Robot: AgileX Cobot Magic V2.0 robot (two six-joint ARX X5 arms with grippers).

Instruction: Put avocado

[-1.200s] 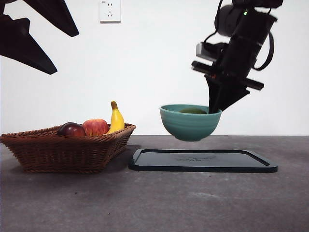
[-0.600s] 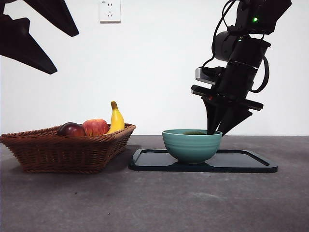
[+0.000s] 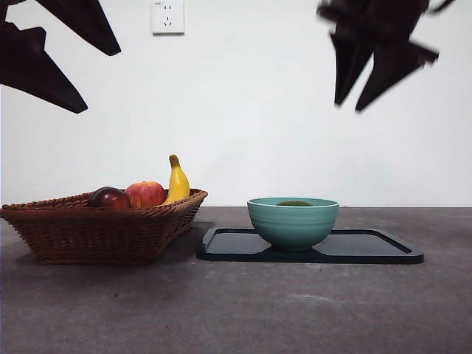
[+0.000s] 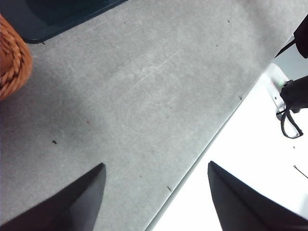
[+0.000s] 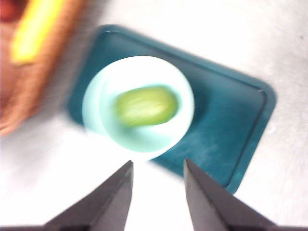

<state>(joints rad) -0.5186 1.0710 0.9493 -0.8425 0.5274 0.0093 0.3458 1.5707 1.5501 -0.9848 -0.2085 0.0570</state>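
Avocado (image 3: pixel 295 203) resting in the teal bowl (image 3: pixel 293 222), both grippers raised clear.

Nearest us lies the bare grey table (image 3: pixel 236 310). Farther back, we see the wicker basket (image 3: pixel 103 225) at left with a dark red fruit (image 3: pixel 110 197), a red apple (image 3: pixel 146 193) and a banana (image 3: pixel 177 181), and the bowl standing on the black tray (image 3: pixel 369 247) at right. The right gripper (image 3: pixel 372 74), jaws parted and empty, hangs high above the bowl, well apart from the avocado. The left gripper (image 3: pixel 70 70), jaws spread, waits at upper left.
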